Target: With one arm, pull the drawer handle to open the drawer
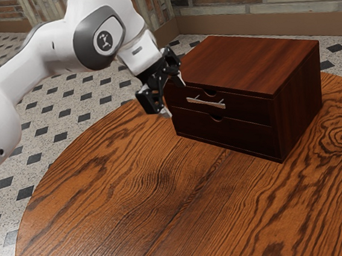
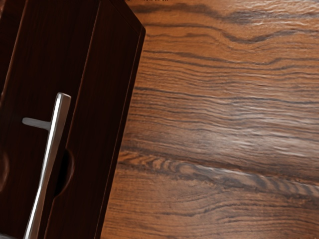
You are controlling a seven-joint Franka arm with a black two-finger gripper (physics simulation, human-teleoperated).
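No legible text, only a small dark emblem (image 1: 104, 40) on the grey joint cap (image 1: 87, 33).

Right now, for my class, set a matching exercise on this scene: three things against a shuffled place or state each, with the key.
Things:
1. slim silver metal bar handle
2. black two-finger gripper
3. dark brown wooden two-drawer cabinet
Places or states:
A. stands on the round wooden table
B. fixed on the upper drawer front
C. open, clear of the handle
Pairs: 1-B, 2-C, 3-A.
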